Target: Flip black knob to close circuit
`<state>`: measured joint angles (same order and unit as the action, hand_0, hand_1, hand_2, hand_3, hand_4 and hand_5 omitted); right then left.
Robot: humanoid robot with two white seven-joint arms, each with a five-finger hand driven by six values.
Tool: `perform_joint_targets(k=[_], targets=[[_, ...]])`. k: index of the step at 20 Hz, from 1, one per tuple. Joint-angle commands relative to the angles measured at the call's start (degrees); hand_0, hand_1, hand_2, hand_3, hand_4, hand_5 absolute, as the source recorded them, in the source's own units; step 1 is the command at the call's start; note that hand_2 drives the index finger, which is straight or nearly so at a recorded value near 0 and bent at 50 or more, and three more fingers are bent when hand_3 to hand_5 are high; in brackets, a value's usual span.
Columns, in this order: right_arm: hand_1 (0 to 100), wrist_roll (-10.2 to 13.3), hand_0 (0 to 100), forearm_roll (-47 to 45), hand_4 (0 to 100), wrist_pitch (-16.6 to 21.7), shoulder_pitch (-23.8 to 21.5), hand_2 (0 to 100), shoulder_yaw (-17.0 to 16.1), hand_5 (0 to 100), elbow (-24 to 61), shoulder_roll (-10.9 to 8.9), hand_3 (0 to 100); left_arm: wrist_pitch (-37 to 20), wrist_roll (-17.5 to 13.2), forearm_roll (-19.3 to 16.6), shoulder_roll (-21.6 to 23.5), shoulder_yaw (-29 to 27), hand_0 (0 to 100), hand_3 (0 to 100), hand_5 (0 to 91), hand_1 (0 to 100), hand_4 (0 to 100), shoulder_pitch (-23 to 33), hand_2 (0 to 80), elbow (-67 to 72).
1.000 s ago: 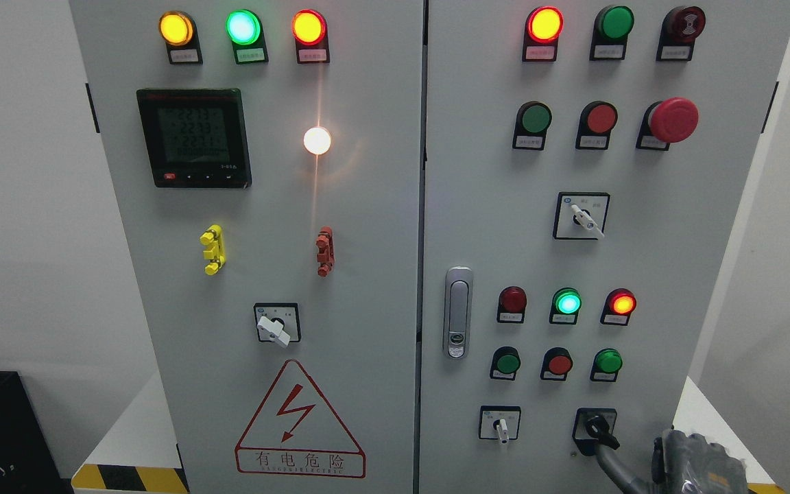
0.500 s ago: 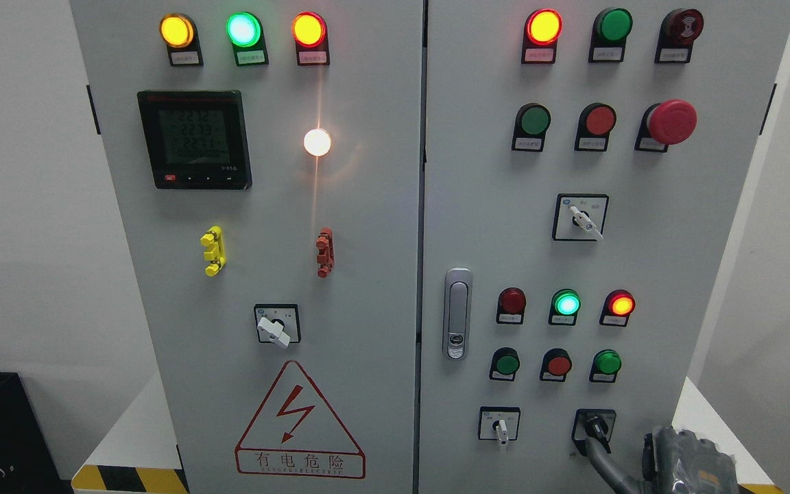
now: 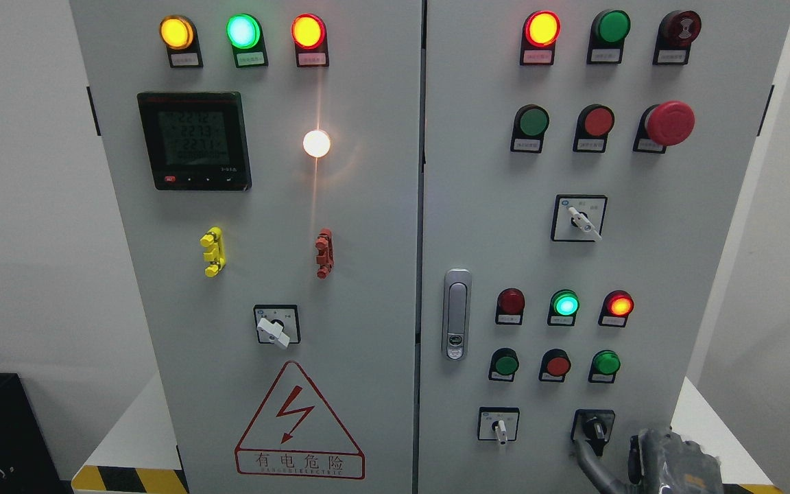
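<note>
The black knob (image 3: 596, 429) sits in a black square plate at the lower right of the grey cabinet's right door (image 3: 498, 206). Its handle stands upright, pointing straight down. My right hand (image 3: 673, 461) comes in at the bottom right corner, mostly cut off by the picture's edge. One grey finger (image 3: 590, 470) stretches up and left from it, ending just below and left of the knob's plate. The hand holds nothing. My left arm does not show.
A white-handled selector (image 3: 499, 429) sits left of the black knob. Above are small lamps and push buttons, a door latch (image 3: 457, 314) and a red mushroom button (image 3: 669, 123). The left door carries a meter (image 3: 194, 140) and a warning triangle (image 3: 299, 425).
The knob's handle has turned from a slant toward the lower right to straight down. My right hand and its finger have slid left in the picture.
</note>
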<state>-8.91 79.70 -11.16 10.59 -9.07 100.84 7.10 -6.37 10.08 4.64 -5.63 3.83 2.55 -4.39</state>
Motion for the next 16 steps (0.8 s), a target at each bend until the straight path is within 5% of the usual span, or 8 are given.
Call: perform_joint_targets(k=[1, 7, 13, 16], targets=[[0, -0.05, 0, -0.07, 100, 0.08, -1.35, 91, 1.69, 100, 3.57, 0.54, 100, -0.04, -0.06, 0.01, 0.0, 0.03, 12, 0, 0.0, 56, 0, 0.0, 0.0, 0.0], [3, 0.56, 0, -6.38, 92, -0.35, -5.48, 77, 2.57, 83, 9.01, 0.46, 100, -0.04, -0.06, 0.01, 0.0, 0.03, 12, 0, 0.0, 56, 0, 0.0, 0.0, 0.0], [7, 7.41, 0, -20.96, 82, -0.44, -8.47, 62, 3.8, 74, 10.34, 0.45, 91, -0.04, -0.06, 0.01, 0.0, 0.03, 12, 0, 0.0, 56, 0, 0.0, 0.0, 0.0], [9, 10.13, 0, -32.38, 69, -0.36, -10.93, 49, 5.38, 61, 11.83, 0.37, 74, -0.04, 0.03, 0.01, 0.0, -0.05, 12, 0, 0.0, 56, 0, 0.0, 0.0, 0.0]])
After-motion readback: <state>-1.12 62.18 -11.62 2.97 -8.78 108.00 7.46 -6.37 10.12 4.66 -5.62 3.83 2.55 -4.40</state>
